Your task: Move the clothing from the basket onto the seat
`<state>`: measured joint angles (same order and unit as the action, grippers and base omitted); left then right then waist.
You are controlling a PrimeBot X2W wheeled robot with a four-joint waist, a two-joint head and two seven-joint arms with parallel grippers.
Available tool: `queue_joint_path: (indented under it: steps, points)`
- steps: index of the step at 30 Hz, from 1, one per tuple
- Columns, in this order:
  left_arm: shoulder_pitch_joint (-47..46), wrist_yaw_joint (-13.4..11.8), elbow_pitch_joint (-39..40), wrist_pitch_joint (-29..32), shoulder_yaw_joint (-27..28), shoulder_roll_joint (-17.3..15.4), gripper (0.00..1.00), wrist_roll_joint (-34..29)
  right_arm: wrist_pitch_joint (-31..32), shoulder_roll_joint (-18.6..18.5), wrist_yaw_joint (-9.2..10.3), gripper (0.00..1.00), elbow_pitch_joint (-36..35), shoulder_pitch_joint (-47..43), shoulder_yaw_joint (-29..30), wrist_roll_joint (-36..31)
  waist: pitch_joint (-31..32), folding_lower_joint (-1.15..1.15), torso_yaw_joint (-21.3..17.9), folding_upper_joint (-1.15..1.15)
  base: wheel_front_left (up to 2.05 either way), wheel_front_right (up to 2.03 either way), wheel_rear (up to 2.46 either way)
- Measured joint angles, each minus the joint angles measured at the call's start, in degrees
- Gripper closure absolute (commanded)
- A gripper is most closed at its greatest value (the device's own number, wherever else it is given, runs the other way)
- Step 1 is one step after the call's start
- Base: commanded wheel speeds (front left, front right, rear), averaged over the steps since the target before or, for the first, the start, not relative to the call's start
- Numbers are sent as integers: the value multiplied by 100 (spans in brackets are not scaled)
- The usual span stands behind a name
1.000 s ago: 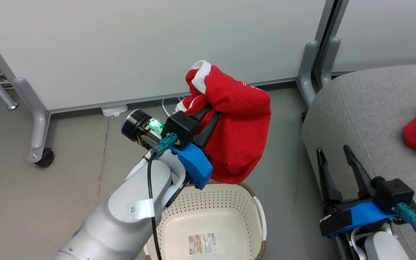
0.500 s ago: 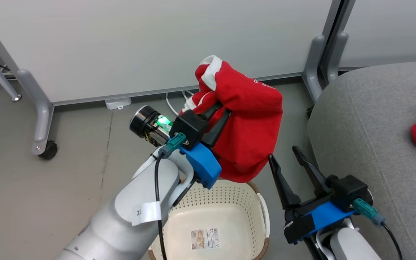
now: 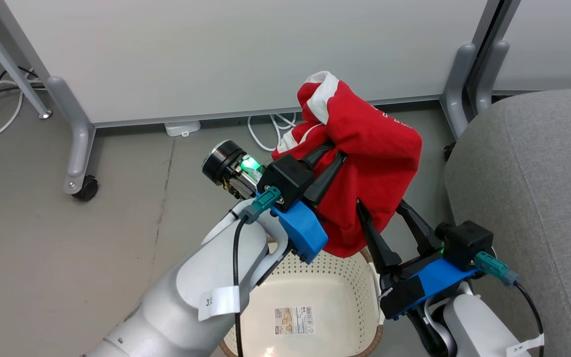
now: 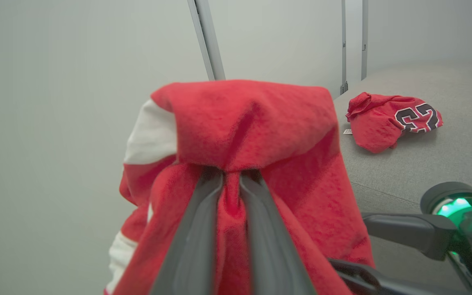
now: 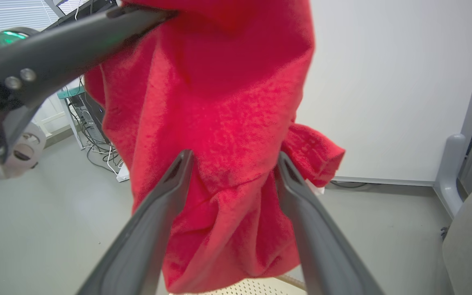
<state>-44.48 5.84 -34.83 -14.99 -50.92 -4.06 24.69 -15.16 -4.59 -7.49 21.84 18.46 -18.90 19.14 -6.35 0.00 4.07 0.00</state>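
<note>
Second carry in hand, by the look of it. Holds red-and-white garment pinched in left gripper, above basket's back rim. Has right gripper spread astride the hanging folds, not clamped. Numbered garment lying mid-seat. Next, likely: close right gripper on the hanging folds, then release with the left.

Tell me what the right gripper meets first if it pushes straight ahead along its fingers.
The bright red soft fabric garment hanging from the shut left gripper. The right gripper, open, flanks the garment's lower folds, so contact looks near, though depth is uncertain.
</note>
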Motion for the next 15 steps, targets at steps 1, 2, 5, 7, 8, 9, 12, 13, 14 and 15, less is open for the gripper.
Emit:
queue_joint_path:
  steps: [1,2,5,7,8,9,12,13,14,15]
  points:
    - [0,2,5,0,-3,4,100,0,0,-22,0,0,1,18,-32,26,-8,0,13,0,0,0,0]
    - [0,2,13,0,-8,7,100,0,0,-45,0,0,0,34,-57,54,-14,0,23,0,0,0,0]
    - [1,3,35,0,-15,19,100,-8,0,-78,0,0,-1,70,-118,82,-27,0,40,0,0,0,0]
    - [1,9,37,0,-16,23,100,-9,0,-82,0,98,-20,116,-154,119,-34,0,41,0,0,0,0]
    - [1,10,37,0,-16,24,100,-9,0,-86,0,100,-25,125,-168,120,-36,0,39,0,0,0,0]
    - [1,10,37,0,-15,24,100,-15,0,-89,0,100,-25,125,-190,126,-39,0,36,0,0,0,0]
    - [1,23,35,0,-15,27,100,-16,0,-116,0,100,-24,127,-225,163,-48,0,26,0,0,0,0]
    - [1,24,35,0,-15,27,100,-16,0,-129,0,100,-23,130,-230,164,-51,0,22,0,0,0,0]
    - [1,25,34,0,-15,29,100,-18,0,-135,0,100,-23,133,-233,166,-52,0,18,0,0,0,0]
    - [1,26,33,0,-15,29,100,-20,0,-136,0,100,-24,135,-235,167,-52,0,14,0,0,0,0]
